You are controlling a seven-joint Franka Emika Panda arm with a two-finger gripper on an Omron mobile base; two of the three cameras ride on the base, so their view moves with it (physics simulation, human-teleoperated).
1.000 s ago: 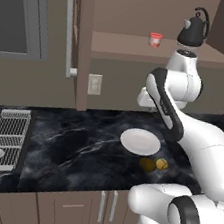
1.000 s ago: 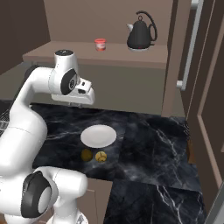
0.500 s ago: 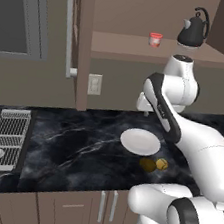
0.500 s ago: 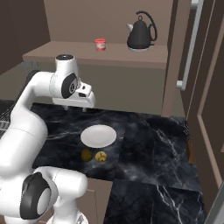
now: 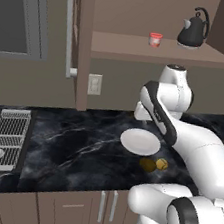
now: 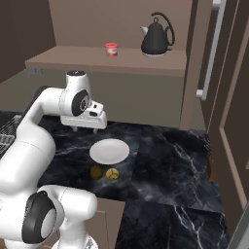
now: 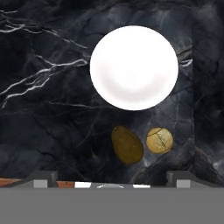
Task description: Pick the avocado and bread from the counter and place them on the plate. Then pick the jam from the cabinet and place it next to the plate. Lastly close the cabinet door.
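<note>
The white plate (image 7: 134,68) lies on the black marble counter, seen also as the plate (image 5: 140,140) and the plate (image 6: 109,151). Just in front of it, toward the counter's edge, lie the dark green avocado (image 7: 127,145) and the round tan bread (image 7: 159,140), side by side and apart from the plate. The avocado (image 5: 147,164) is left of the bread (image 5: 162,164). The red-lidded jam (image 5: 155,39) stands on the cabinet shelf above. My gripper (image 6: 83,129) hangs open and empty above the counter in front of the plate, its fingertips (image 7: 41,177) spread wide.
A black kettle (image 5: 193,29) stands on the shelf right of the jam. The cabinet door (image 5: 77,33) stands open at the shelf's left end. A stove grate (image 5: 5,134) sits at the counter's left. The counter edge runs just in front of the avocado and bread.
The hand has come down toward the avocado and bread in front of the plate. Plate, avocado, bread and jam have stayed put.
</note>
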